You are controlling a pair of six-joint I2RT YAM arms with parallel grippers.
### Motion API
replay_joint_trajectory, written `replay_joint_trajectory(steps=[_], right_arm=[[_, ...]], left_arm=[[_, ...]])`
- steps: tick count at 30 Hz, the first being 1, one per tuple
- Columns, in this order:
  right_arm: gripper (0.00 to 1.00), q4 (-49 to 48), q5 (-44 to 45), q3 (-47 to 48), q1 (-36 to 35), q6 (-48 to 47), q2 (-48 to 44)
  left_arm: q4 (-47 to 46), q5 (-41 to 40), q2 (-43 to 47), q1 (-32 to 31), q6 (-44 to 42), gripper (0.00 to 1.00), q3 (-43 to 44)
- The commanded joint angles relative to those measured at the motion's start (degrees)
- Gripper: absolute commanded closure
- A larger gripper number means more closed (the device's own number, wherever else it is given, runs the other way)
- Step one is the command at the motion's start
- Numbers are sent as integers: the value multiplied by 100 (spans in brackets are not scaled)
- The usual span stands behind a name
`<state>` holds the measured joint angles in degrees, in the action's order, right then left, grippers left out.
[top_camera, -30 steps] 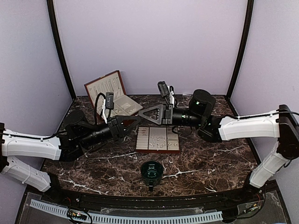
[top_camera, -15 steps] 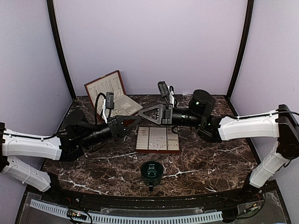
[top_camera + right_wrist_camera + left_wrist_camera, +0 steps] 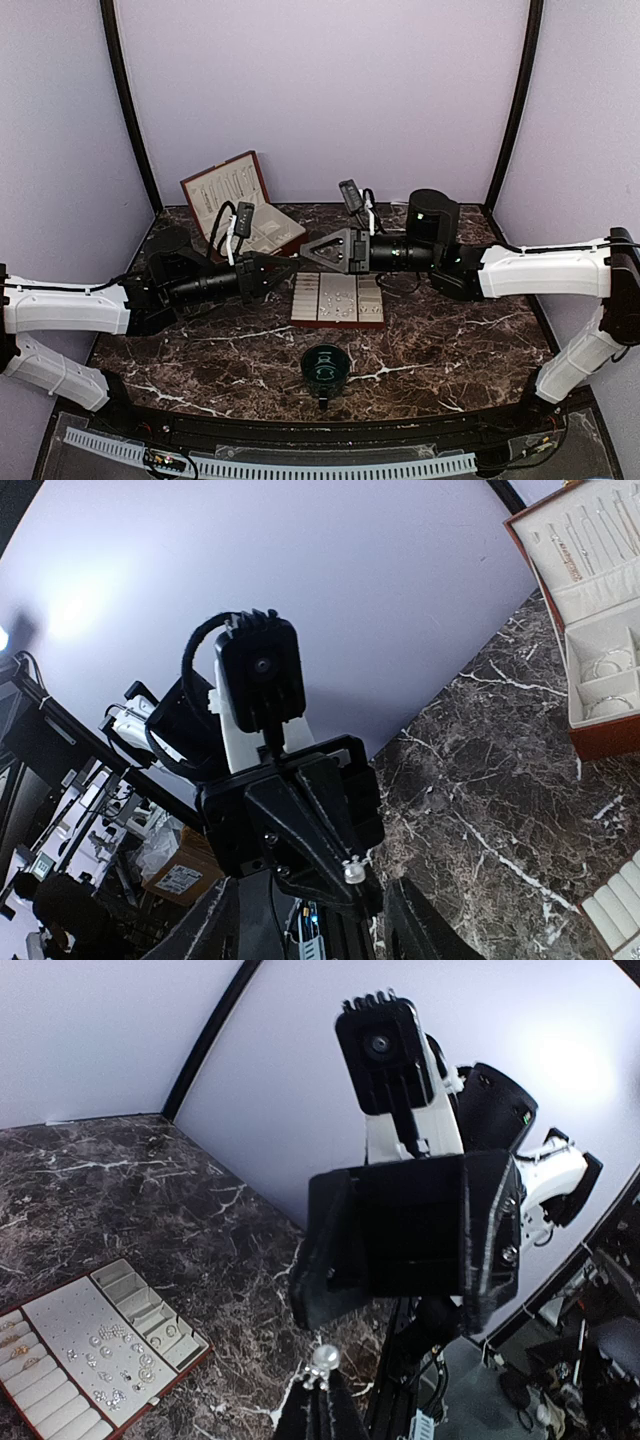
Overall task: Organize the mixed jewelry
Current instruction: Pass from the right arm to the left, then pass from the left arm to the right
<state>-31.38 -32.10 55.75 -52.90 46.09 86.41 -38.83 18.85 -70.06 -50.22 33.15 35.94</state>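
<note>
Dark marble with white veins covers the table (image 3: 450, 340). At its centre lies a flat tray (image 3: 338, 324) with a red-brown rim and cream padding. The mixed jewelry (image 3: 120, 1365) sits on that padding as tiny silvery-white rings and studs, scattered over the tray's middle panel and a few of its side slots.

The left gripper (image 3: 288, 266) is clenched on one small silvery piece (image 3: 323, 1358), a bead-like bit that glints right at its fingertips. It hangs in the air above the tray's back-left corner, clear of the padding. The right gripper (image 3: 310, 253) meets it tip to tip from the other side. Its fingers (image 3: 215, 920) stand apart on either side of the left gripper's tip and grasp nothing.

An open jewelry box (image 3: 232, 190) with a red-brown shell stands at the table's back-left corner, its lid upright with long thin pieces lined up inside. A dark green cup (image 3: 326, 366) stands between the tray and the table's near edge.

Off the table, the right wrist view shows a cardboard box (image 3: 180, 880) with a label too blurred to read.
</note>
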Motion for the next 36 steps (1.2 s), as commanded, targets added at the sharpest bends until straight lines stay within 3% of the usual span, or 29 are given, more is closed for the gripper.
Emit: replay_joint_trajectory(steps=[1,7,13,18,30,36], right_arm=[[52,1249,167,392,112,-805,-305],[56,2653,157,734,257,-1477,-600],[61,3315,202,881,264,-1660,-674],[63,3175,214,761,196,-1518,-593],[77,3248,12,956,41,-1559,-133],[78,3478,-102,984,-22,-1645,-93]], left_arm=[[829,1243,99,222,-797,100,485],[2360,2696,-337,566,-2233,100,1445],[3440,3450,-1097,741,-3426,100,2080],[2798,3735,-1263,749,-3125,100,1825],[3118,3819,-1389,743,-3279,100,1814],[3136,3782,-1442,748,-3279,100,1818]])
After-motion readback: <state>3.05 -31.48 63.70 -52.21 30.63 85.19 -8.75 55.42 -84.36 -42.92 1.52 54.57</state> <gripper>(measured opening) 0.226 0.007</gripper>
